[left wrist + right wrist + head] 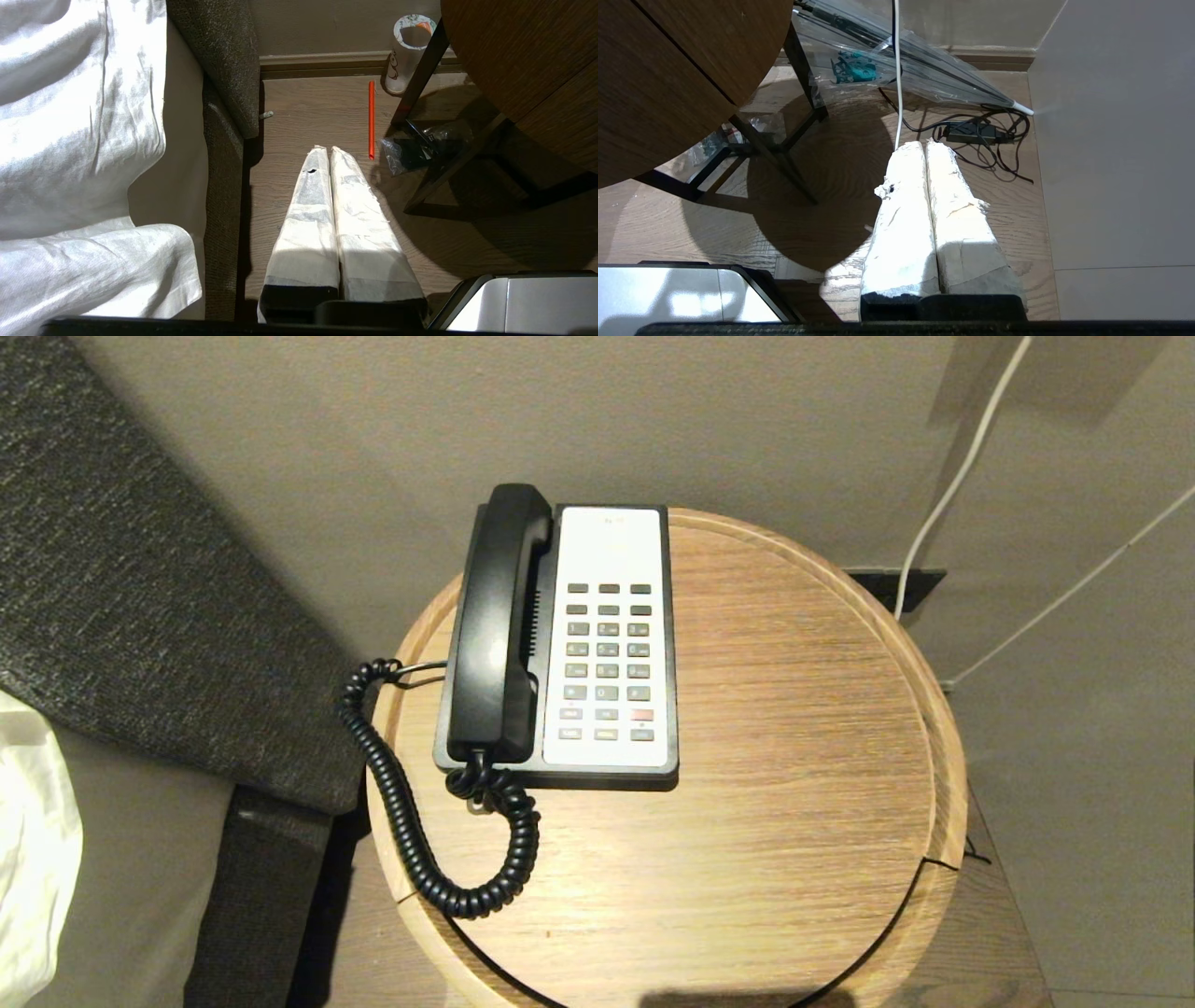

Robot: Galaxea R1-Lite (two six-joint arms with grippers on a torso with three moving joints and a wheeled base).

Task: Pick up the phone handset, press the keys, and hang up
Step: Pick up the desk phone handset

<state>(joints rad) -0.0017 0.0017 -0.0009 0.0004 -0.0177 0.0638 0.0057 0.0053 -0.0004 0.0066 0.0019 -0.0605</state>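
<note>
In the head view the black phone handset [497, 625] lies in its cradle on the left side of the phone base [611, 639], whose white panel carries grey keys [608, 660]. A black coiled cord [420, 821] runs from the handset's near end and loops over the edge of the round wooden table [794, 728]. Neither arm shows in the head view. My left gripper [328, 150] hangs shut and empty below table height, pointing at the floor beside the bed. My right gripper [924, 143] is likewise shut and empty, over the floor on the table's other side.
A dark fabric headboard [140, 579] and white bedding [79, 140] stand left of the table. On the floor lie an orange straw [371, 119], a paper cup [406, 51], a clear umbrella [915, 70] and a power adapter with cables [976, 133]. White cables [952, 485] run down the wall.
</note>
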